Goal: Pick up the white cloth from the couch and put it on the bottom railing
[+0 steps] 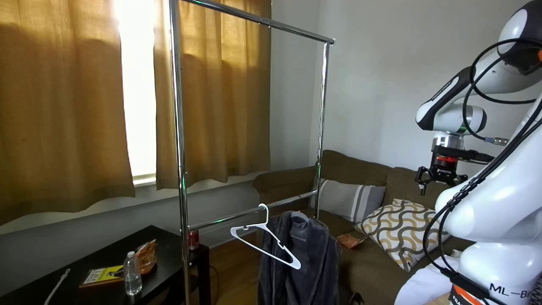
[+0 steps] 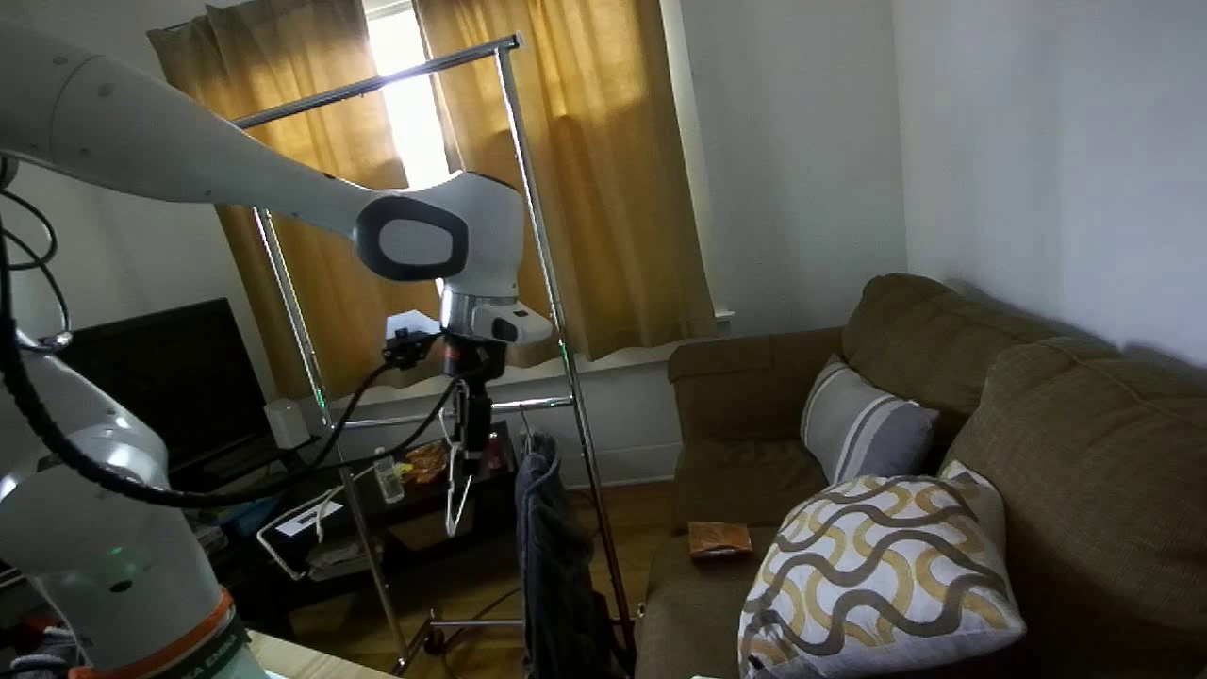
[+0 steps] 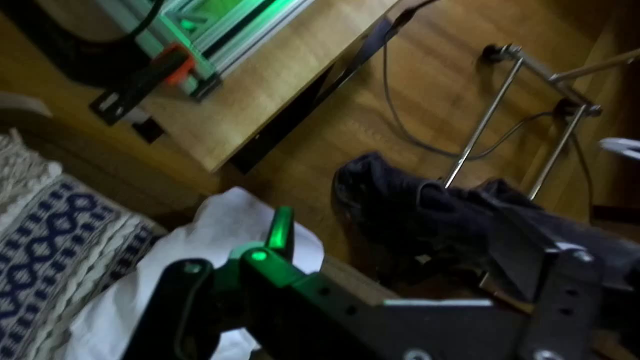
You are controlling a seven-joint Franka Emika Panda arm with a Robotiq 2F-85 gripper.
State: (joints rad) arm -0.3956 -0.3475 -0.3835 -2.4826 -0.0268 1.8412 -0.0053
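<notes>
Cloth (image 3: 225,220), plain white and crumpled, lay on the couch (image 2: 754,372) at the end near the robot's base (image 1: 495,271); in the wrist view it sat right against a woven textile (image 3: 55,250) with dark blue geometric bands. The gripper (image 1: 443,185) hung well above it, pointing down, its fingers (image 3: 281,232) spread wide, one crossing the cloth in the wrist view and the other in front of the dark grey garment (image 1: 311,254).

That garment hung from the bottom railing (image 1: 228,217) of the chrome garment rack (image 1: 178,106), and a white hanger (image 1: 271,256) was hooked just beside it on the same bar. The cloth lay well apart from the railing.

Farther along the couch were a patterned cushion (image 2: 877,566) with wavy grey and yellow lines, a grey cushion (image 2: 868,429) with white stripes, and an orange-brown packet (image 2: 719,539) on the seat. On the black bench (image 1: 165,237) stood a clear bottle (image 1: 132,273) and a red can (image 1: 193,239), with an orange bag (image 1: 147,256) near the bottle. Gold curtains (image 1: 63,106) hung either side of a bright window (image 1: 137,84).
</notes>
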